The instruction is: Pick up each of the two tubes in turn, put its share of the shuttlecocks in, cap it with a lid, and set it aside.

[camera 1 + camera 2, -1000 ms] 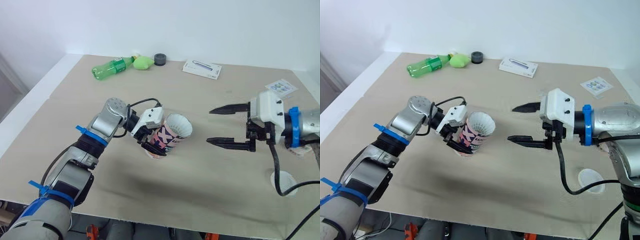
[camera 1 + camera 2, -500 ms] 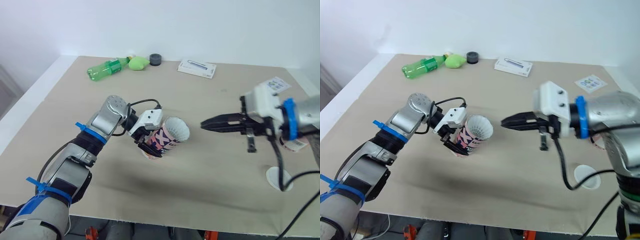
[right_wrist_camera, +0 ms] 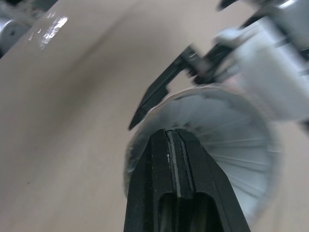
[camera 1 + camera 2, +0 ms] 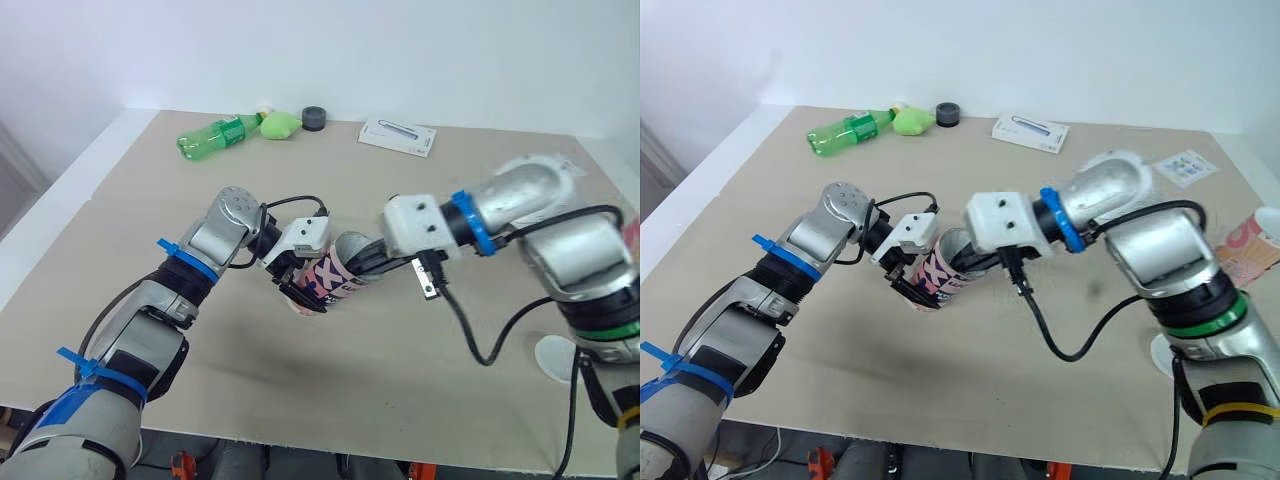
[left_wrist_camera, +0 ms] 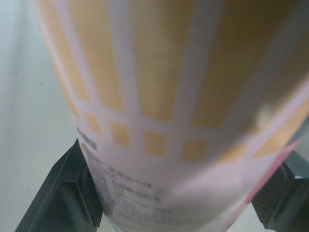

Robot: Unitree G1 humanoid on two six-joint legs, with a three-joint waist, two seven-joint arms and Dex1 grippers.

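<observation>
Nearest, at the right front of the surface [image 4: 420,400], a white lid [image 4: 557,352] lies flat and loose, well apart from the work and ready for capping.

Further in, at the middle, the left pincer [image 4: 303,288] is clamped around the lower part of a pink-and-white tube [image 4: 335,275]. It holds the tube tilted, base low by the surface and open mouth turned toward the right arm, probably so that arm can reach straight in.

The right pincer [image 3: 175,140] has its two fingers pressed narrow together with nothing between them, and their tips are poked into the tube's mouth. There they sit against the white feathers of the shuttlecocks [image 3: 236,145] already inside. That looks like pushing the load down to make room for the lid. Filling seems nearly done, and capping is not yet begun.

At the right edge stands a second pink tube [image 4: 1252,245], with the right arm between it and the middle.

Along the far side lie a green bottle [image 4: 215,135], a green lump [image 4: 283,123], a dark roll [image 4: 316,118], a white box [image 4: 398,137] and a printed card [image 4: 1185,168]. None of them is in the way.
</observation>
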